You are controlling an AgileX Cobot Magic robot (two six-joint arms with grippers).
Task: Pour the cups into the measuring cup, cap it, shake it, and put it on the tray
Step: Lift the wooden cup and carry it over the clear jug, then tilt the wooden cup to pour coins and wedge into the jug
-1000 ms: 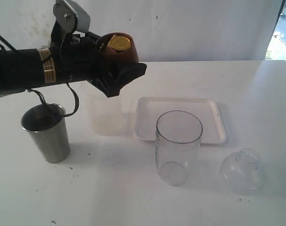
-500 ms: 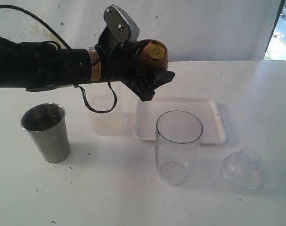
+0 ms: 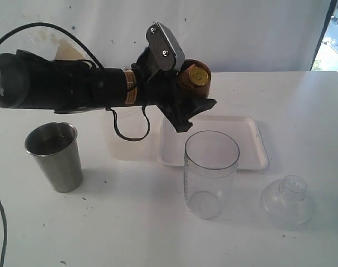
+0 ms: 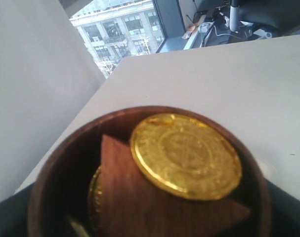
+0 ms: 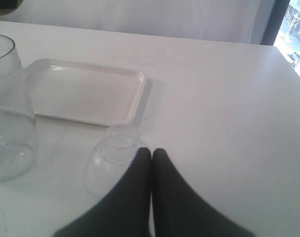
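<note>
Exterior view: copper cup [image 3: 192, 78] in the air, above and just left-behind the measuring cup [image 3: 211, 172], clamped in the left gripper [image 3: 194, 99], jaws wide around its wall. The left wrist view shows a gold coin [image 4: 185, 155] and a brown wooden wedge [image 4: 140, 197] inside; another coin edge underneath, count unclear. Step in hand looks like carrying it over to pour. To do it well, bring the copper cup's lip right over the middle of the measuring cup's mouth, go low, and tip slowly so the coins slide in rather than bounce off the rim or knock the light plastic over. Left arm lies almost level, stretched out from left of the measuring cup, wrist rolled so the copper cup mouth leans a bit. Steel cup [image 3: 54, 156] stands well left of the measuring cup, not yet emptied. Tray [image 3: 252, 139] sits just behind it, cap [image 3: 287, 201] near its right. Right gripper [image 5: 151, 154] is closed on nothing, beside the cap.
</note>
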